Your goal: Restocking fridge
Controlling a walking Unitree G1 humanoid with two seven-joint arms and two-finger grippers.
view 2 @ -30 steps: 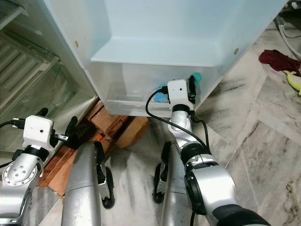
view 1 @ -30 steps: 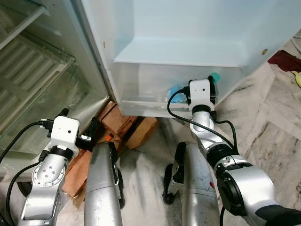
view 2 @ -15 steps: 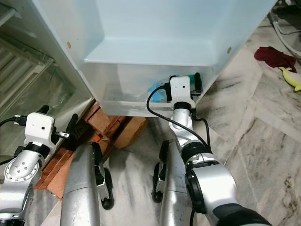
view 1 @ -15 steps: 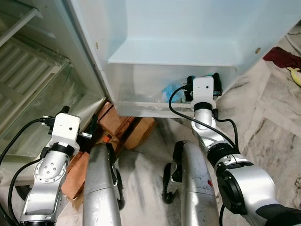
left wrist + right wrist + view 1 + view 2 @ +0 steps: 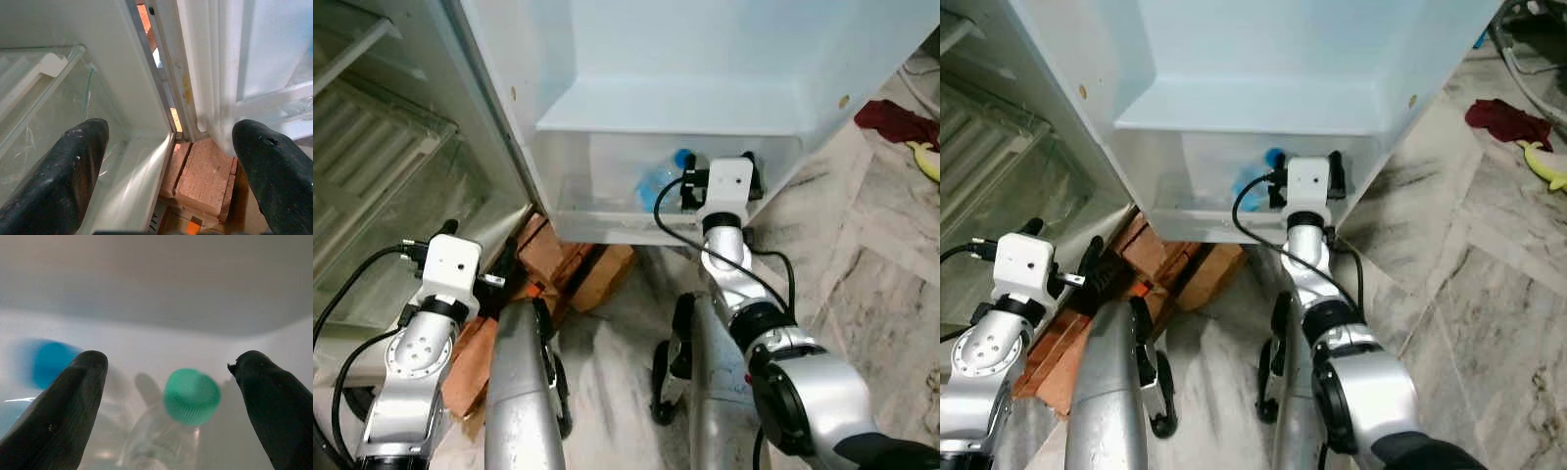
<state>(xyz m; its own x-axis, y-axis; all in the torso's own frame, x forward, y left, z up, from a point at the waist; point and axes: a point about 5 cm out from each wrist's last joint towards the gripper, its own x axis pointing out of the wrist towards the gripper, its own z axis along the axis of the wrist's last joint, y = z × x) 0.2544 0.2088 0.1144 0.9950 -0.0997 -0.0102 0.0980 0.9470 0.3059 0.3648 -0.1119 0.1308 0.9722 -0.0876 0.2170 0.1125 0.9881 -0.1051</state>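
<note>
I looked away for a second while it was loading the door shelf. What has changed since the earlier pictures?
The right gripper has let go of the clear green-capped bottle, which now stands free between its open fingers in the fridge door's bottom shelf, beside a blue-capped bottle. The arm shifted slightly left. The left gripper stayed open near the red bricks.

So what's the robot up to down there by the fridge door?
It is restocking the open fridge's bottom door bin. The right end effector is at that bin, fingers open on either side of a green-capped bottle standing inside, not gripping it. A blue-capped bottle sits beside it. The left end effector hangs open near the bricks under the fridge.
</note>
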